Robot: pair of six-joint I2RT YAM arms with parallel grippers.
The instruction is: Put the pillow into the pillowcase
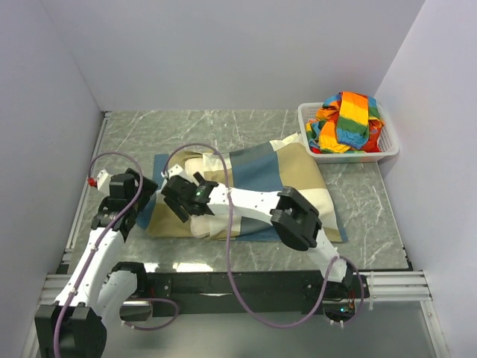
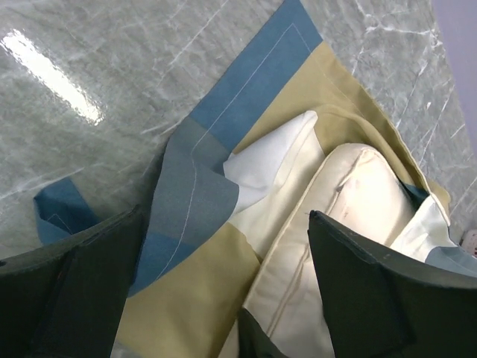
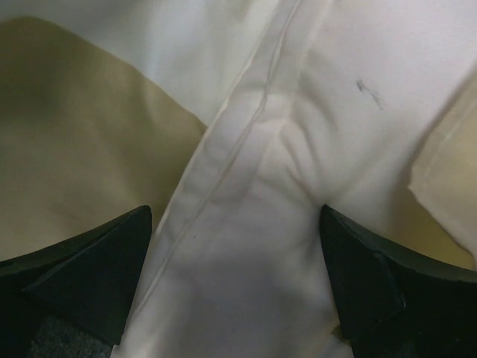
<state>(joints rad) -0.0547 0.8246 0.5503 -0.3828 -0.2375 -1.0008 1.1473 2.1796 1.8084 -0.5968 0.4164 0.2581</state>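
Observation:
The pillowcase, in blue, tan and off-white blocks, lies flat across the middle of the table. Its open end is at the left. The cream-white pillow lies partly inside that opening. My right gripper reaches across to the opening. In the right wrist view it is open, with its fingers spread over the pillow beside tan pillowcase fabric. My left gripper is at the left edge. It is open over the tan and blue hem and the pillow's seam.
A white basket holding a rainbow-striped cloth stands at the back right by the wall. White walls enclose the grey marble table on three sides. Purple cables loop over both arms.

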